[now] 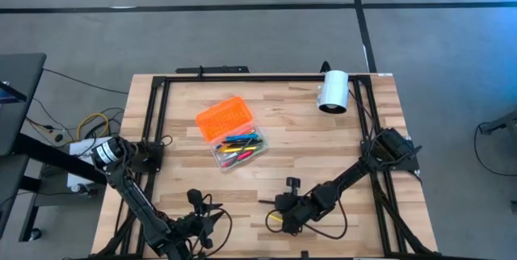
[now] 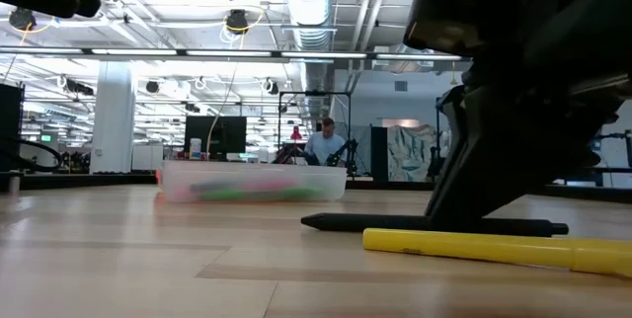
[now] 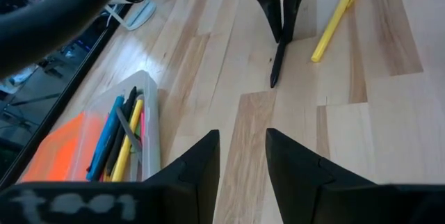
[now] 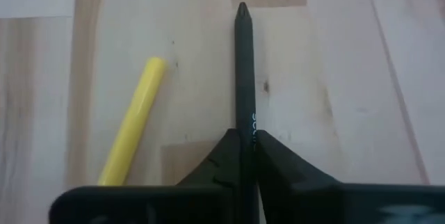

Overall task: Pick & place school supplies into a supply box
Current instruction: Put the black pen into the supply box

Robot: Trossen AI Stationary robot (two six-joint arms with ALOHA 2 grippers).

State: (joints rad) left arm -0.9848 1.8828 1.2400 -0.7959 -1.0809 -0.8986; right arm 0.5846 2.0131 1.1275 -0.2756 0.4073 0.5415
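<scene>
Down at the table's near edge, the right gripper (image 4: 245,156) is clenching a black pen (image 4: 243,71) beside a yellow marker (image 4: 133,123); the left gripper (image 3: 242,156) is waiting nearby, fingers parted and empty.

The black pen's (image 4: 243,71) middle is between the right gripper's (image 4: 245,156) fingers. The yellow pen (image 2: 494,250) runs off the low view's right edge. In that view the box's (image 2: 252,182) contents blur into green and pink smears, too unclear to name
</scene>
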